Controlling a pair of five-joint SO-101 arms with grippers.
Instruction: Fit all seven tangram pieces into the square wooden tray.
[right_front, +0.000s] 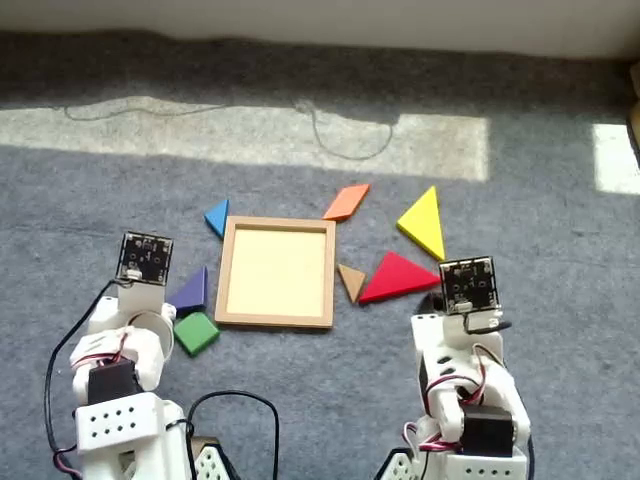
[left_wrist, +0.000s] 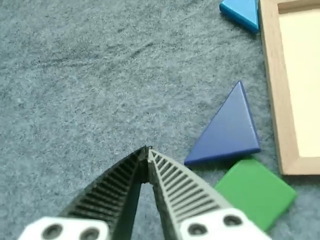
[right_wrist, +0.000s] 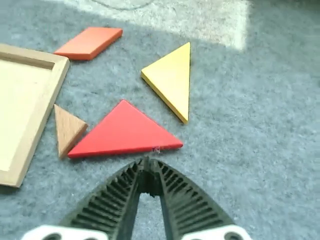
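Note:
The square wooden tray (right_front: 233, 312) lies empty on the grey carpet between the two arms. To its left are a light blue triangle (right_front: 217, 217), a dark blue triangle (right_front: 192, 291) and a green square (right_front: 196, 333). To its right lie an orange parallelogram (right_front: 347, 201), a yellow triangle (right_front: 423, 223), a red triangle (right_front: 397, 277) and a small wooden triangle (right_front: 351, 281). My left gripper (left_wrist: 147, 151) is shut and holds nothing, just short of the dark blue triangle (left_wrist: 227, 128). My right gripper (right_wrist: 147, 161) is shut too, its tip close to the red triangle (right_wrist: 122, 132).
Grey carpet stretches all around, with a sunlit band and a thin cable (right_front: 330, 140) beyond the pieces. The arm bases stand at the near edge, left (right_front: 120, 400) and right (right_front: 468, 420).

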